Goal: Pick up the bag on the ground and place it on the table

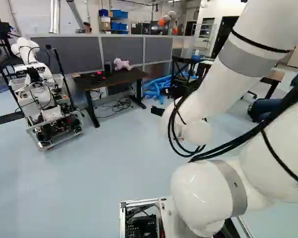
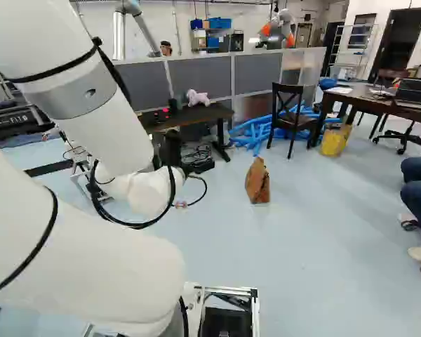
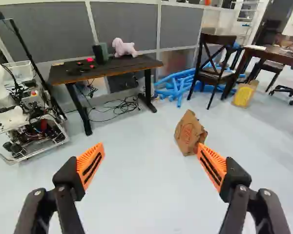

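The brown paper bag [image 2: 257, 181] stands on the floor, well ahead of my arm. My gripper [image 2: 198, 167] is partly hidden behind the arm in the right base view. In the wrist view the gripper [image 3: 150, 155] is open, with nothing between its orange pads. Beyond one fingertip, that view shows the bag [image 3: 190, 134], slightly tilted and apart from the gripper as far as I can tell. A dark table [image 3: 112, 70] by the grey partitions bears a pale pink toy and small items. Another brown table [image 2: 379, 100] stands farther to the right.
Another robot [image 1: 44, 104] stands left of the dark table. Blue tubes [image 3: 176, 85] lie behind a dark chair [image 3: 215, 73]; a yellow container [image 2: 334, 140] is near the brown table. Cables [image 3: 119, 107] trail on the floor. A seated person's legs show at the right of the right base view.
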Tool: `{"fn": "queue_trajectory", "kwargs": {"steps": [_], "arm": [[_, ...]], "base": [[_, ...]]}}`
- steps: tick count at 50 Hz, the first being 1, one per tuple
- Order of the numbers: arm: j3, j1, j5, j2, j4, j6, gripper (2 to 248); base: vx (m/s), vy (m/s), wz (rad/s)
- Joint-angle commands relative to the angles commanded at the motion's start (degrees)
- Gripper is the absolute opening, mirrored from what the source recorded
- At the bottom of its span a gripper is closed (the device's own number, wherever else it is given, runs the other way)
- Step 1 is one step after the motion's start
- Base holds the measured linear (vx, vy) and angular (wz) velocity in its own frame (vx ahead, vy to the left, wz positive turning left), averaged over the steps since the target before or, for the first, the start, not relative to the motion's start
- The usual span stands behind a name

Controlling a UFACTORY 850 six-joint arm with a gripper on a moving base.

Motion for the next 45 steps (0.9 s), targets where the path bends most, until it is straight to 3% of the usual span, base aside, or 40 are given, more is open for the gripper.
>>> {"fn": "queue_trajectory", "kwargs": {"steps": [9, 45], "arm": [[0.0, 0.0, 0.0, 0.0, 0.0, 0.0, 247], [0.0, 0.0, 0.0, 0.0, 0.0, 0.0, 247]], "base": [[0.059, -0.012, 0.036], [0.084, -0.084, 0.003]]}}
